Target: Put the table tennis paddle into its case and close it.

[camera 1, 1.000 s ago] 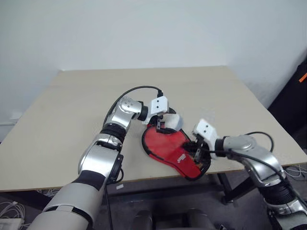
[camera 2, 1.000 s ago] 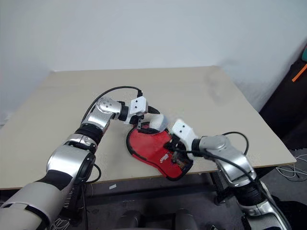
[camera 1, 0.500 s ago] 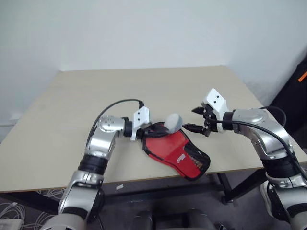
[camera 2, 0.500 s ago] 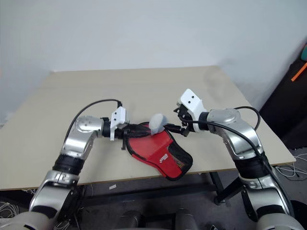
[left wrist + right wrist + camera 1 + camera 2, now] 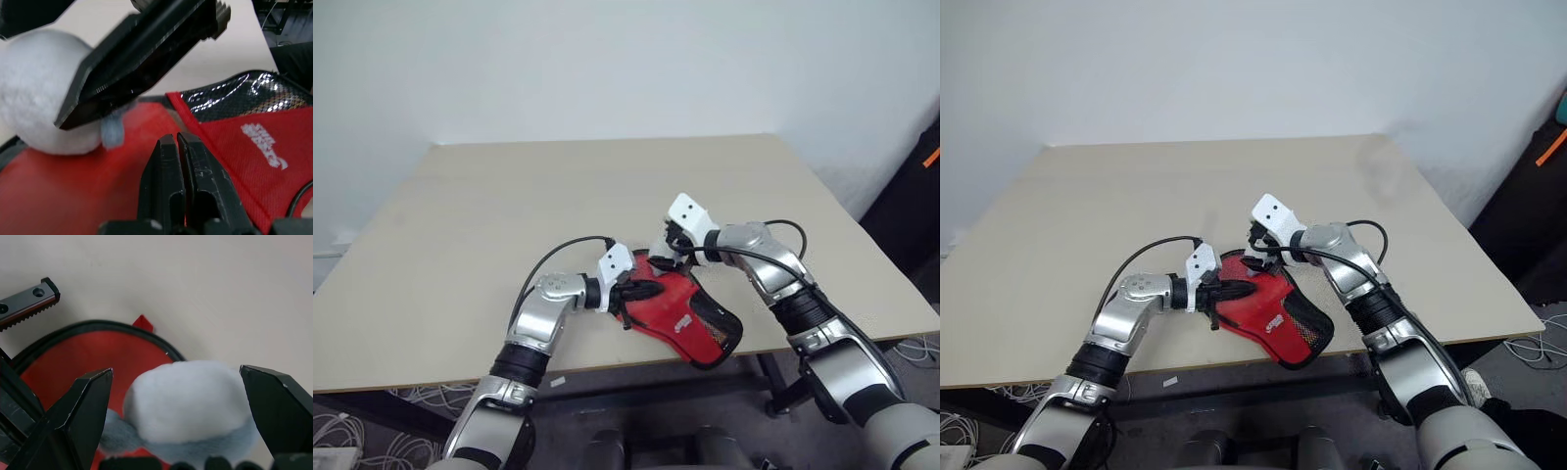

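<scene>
Head view: red case (image 5: pixel 680 315) lies at the worktop's (image 5: pixel 460 225) near edge. Left pincer (image 5: pixel 644 290) is closed on the case's surface, clamping nothing visible.

Right wrist view: right pincer (image 5: pixel 178 406) gapes wide around a white puff (image 5: pixel 190 401) on the case. The paddle can't be made out. Closing could grab the puff, not the case.

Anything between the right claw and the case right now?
Yes. A white fluffy ball lies on the round end of the case, directly inside the open right claw, so the claw would meet it before the red fabric. I cannot tell whether it is attached to the case.
</scene>
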Controlling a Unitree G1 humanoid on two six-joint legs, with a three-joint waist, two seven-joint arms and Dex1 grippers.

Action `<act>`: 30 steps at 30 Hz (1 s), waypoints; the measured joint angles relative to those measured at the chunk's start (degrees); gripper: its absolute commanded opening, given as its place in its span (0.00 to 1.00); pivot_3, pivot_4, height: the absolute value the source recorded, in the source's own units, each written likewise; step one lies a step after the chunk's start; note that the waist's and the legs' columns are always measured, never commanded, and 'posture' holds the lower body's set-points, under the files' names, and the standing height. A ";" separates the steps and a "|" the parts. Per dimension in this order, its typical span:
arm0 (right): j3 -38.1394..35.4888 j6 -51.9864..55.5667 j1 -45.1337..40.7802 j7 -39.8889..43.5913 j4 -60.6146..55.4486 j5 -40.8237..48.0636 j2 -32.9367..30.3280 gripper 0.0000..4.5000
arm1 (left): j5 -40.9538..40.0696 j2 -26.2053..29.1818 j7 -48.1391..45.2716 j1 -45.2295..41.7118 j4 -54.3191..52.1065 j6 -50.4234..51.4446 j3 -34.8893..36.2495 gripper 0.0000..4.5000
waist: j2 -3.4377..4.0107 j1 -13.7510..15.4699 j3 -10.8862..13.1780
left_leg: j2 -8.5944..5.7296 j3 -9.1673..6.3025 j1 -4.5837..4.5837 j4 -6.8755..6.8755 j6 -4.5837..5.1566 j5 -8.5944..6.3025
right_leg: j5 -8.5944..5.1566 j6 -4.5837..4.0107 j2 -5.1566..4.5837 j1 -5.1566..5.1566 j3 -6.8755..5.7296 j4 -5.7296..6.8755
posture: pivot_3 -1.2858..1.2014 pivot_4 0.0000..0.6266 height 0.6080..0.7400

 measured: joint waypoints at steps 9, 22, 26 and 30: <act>0.01 -3.14 -1.64 -3.35 8.51 -4.37 2.66 0.79 | 0.28 -0.31 -0.86 0.43 3.24 -1.06 -3.53 0.00 | 0.08 -0.09 -0.04 | 0.02 0.00 0.06 -0.08 0.00 0.00 | 0.00 -0.01 0.04 -0.01 0.04 0.00 | 0.52 0.00 1.00; -3.21 -5.11 -4.35 -7.72 16.69 -5.32 4.42 0.08 | 1.56 -1.90 -0.74 -7.61 18.78 -9.33 -3.65 0.00 | 0.12 -0.04 -0.07 | 0.00 -0.02 0.15 -0.04 0.00 0.00 | 0.01 -0.01 0.04 0.14 0.02 -0.01 | 0.52 0.00 1.00; -3.94 -5.59 -5.10 -9.18 19.32 -5.77 4.43 0.08 | 1.67 -2.34 -1.11 -8.98 21.55 -10.71 -3.52 0.00 | 0.13 -0.03 -0.07 | 0.00 -0.02 0.14 -0.04 0.00 0.00 | 0.01 -0.01 0.04 0.13 0.02 0.00 | 0.52 0.00 1.00; -4.67 -5.79 -6.48 -10.35 21.02 -5.81 4.48 0.08 | 1.83 -2.63 -1.38 -10.20 24.27 -12.45 -3.54 0.00 | 0.15 -0.02 -0.07 | -0.01 -0.03 0.14 -0.05 0.00 0.00 | 0.00 -0.01 0.04 0.14 0.01 0.00 | 0.52 0.00 1.00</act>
